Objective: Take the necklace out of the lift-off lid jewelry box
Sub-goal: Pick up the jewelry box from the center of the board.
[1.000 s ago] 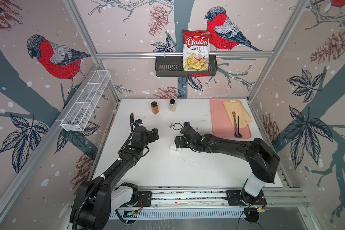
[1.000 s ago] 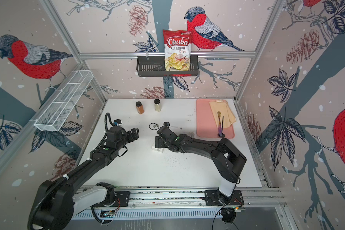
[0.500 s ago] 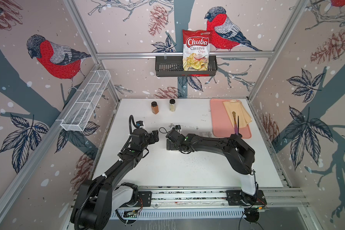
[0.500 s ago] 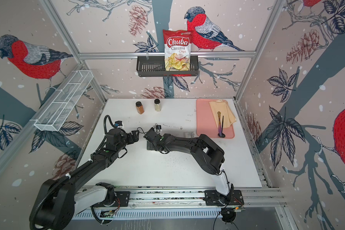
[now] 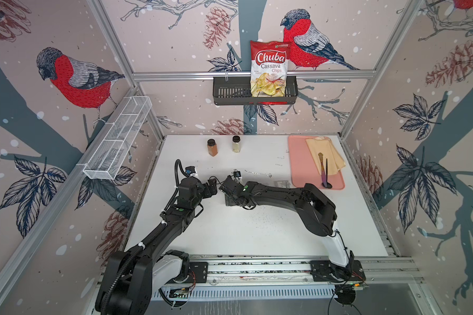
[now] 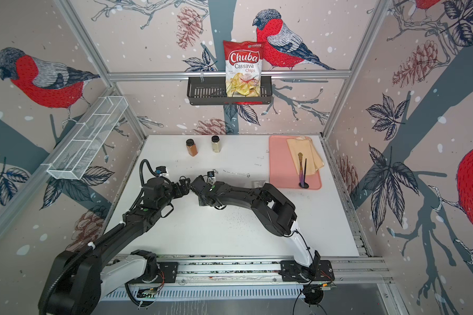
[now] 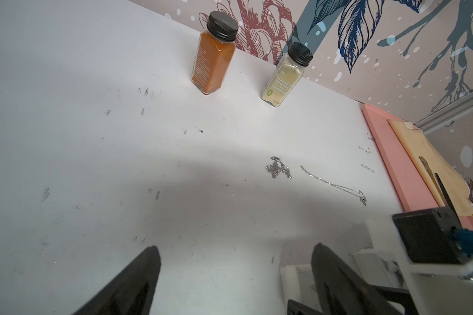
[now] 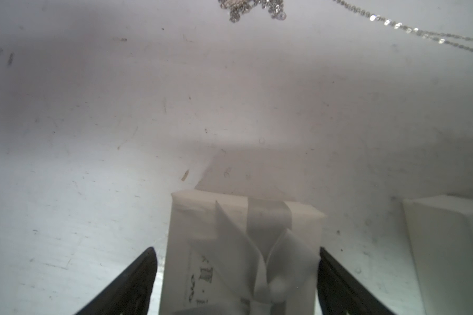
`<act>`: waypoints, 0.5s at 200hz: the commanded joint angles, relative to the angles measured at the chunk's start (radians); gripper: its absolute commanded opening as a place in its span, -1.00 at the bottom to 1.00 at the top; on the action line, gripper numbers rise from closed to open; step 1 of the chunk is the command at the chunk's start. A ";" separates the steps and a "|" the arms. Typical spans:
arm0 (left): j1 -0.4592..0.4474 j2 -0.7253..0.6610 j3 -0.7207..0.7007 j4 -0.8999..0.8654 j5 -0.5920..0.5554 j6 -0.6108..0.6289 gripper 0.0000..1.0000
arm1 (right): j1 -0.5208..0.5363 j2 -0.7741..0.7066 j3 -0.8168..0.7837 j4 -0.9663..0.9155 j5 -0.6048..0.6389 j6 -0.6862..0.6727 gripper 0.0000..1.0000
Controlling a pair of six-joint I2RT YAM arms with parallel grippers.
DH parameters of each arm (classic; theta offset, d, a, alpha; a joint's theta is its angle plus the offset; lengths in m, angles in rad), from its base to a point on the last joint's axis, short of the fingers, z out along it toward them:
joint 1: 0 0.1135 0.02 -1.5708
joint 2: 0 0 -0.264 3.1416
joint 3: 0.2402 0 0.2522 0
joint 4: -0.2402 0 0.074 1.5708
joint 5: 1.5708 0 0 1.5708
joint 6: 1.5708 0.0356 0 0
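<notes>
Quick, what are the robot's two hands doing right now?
Left end effector: open, empty.
Right end effector: open, straddling the ribboned white box, not clamped.

Necklace (image 7: 277,168) on table (image 7: 93,136), behind lid (image 8: 243,218)

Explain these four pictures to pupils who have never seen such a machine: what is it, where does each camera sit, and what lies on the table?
Two black robot arms work at a white table. Two pictures look down from overhead, nearly alike; two come from cameras on the arms' wrists. Each arm ends in a two-fingered tool. The left tool is open and empty. The right tool has its fingers either side of a white ribboned box; whether it squeezes is unclear. Another white box part sits beside it. The necklace lies loose on the table. Also there: an orange spice jar, a pale spice jar and a pink tray holding a cloth.
</notes>
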 commanded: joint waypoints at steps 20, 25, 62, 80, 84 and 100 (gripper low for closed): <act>0.071 -0.048 -0.057 0.054 0.050 -0.037 0.82 | 0.005 0.000 -0.006 -0.034 0.039 -0.039 0.76; 0.078 -0.052 -0.064 0.056 0.049 -0.039 0.82 | 0.005 -0.002 -0.008 -0.032 0.041 -0.042 0.74; 0.093 -0.055 -0.075 0.053 0.050 -0.042 0.82 | 0.005 -0.007 -0.019 -0.022 0.050 -0.073 0.64; 0.094 -0.053 -0.075 0.053 0.055 -0.042 0.82 | 0.004 -0.013 -0.025 -0.019 0.050 -0.089 0.58; 0.093 -0.052 -0.076 0.053 0.059 -0.042 0.82 | 0.004 -0.014 -0.027 -0.017 0.051 -0.092 0.57; 0.093 -0.042 -0.088 0.088 0.118 -0.038 0.83 | 0.000 -0.028 -0.037 -0.011 0.043 -0.115 0.57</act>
